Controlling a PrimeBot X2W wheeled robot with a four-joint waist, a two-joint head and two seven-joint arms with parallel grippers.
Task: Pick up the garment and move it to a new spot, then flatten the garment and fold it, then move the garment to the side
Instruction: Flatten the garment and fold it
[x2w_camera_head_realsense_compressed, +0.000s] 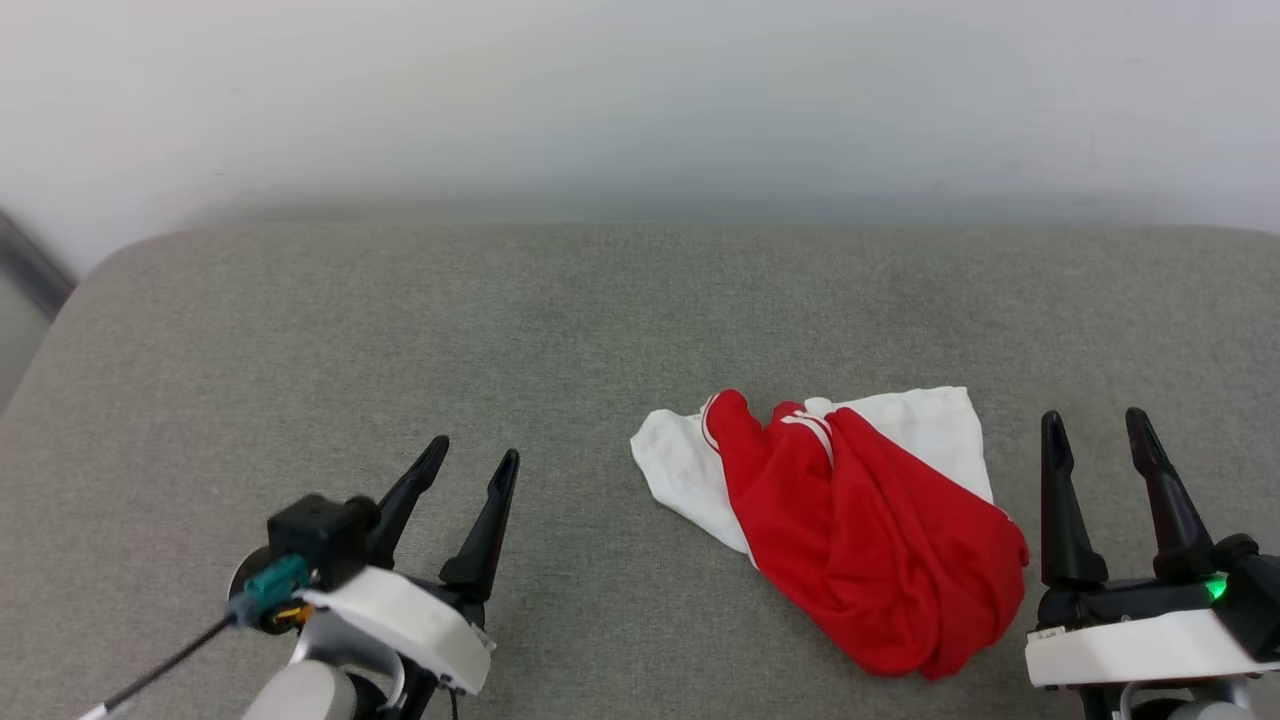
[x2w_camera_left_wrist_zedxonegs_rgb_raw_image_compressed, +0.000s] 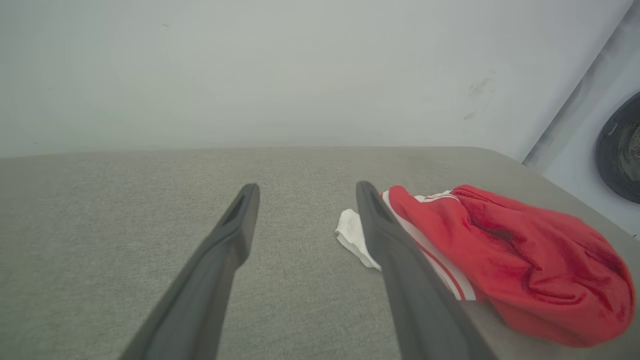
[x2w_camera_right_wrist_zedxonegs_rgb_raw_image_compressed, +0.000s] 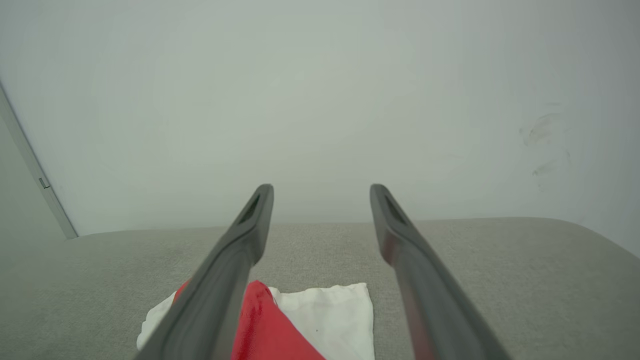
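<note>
Red-and-white garment (x2w_camera_head_realsense_compressed: 860, 530) crumpled on grey woven cushion (x2w_camera_head_realsense_compressed: 400, 340)

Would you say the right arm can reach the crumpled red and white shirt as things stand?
Probably yes: the right end effector sits open beside the red and white shirt, with bare grey cushion between.

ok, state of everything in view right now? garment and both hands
garment: crumpled heap, not flattened or folded, lying on the grey cushion, not held
left hand: open, empty, apart from the garment
right hand: open, empty, close beside the garment
</note>
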